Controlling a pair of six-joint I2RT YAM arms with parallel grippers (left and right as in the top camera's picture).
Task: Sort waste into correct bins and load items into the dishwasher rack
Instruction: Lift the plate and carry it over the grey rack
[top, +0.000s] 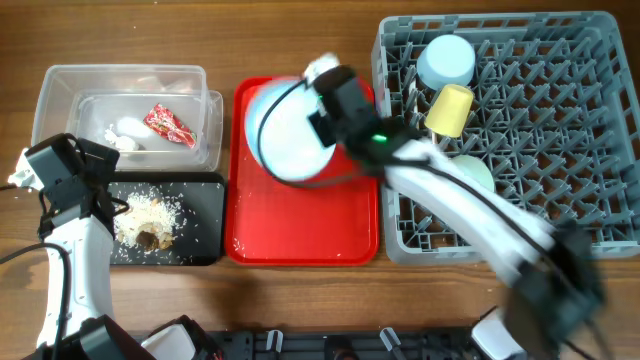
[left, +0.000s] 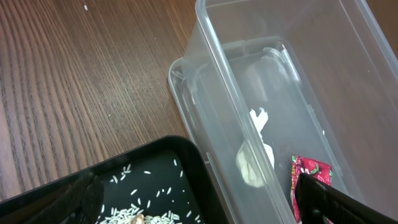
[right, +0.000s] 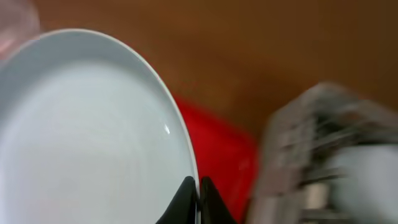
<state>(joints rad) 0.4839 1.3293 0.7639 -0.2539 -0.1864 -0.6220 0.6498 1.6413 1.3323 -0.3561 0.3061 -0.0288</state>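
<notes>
Loading the plate: overhead, the right gripper (top: 322, 128) holds the light blue plate (top: 285, 135) over the red tray (top: 300, 235), beside the dishwasher rack (top: 600, 130), while the left gripper (top: 100, 190) gapes empty by the black tray (top: 205, 250). Left wrist shows the clear tub (left: 211, 93) holding the wrapper (left: 311, 174) and tissue (left: 255, 165). Right wrist shows the jaws pinched tight on the plate rim; the next move is probably to swing right and slot it upright between pegs.

left pincer (top: 110, 172) spread wide | right pincer (right: 198, 186) clamped on plate (right: 81, 137) rim
</notes>
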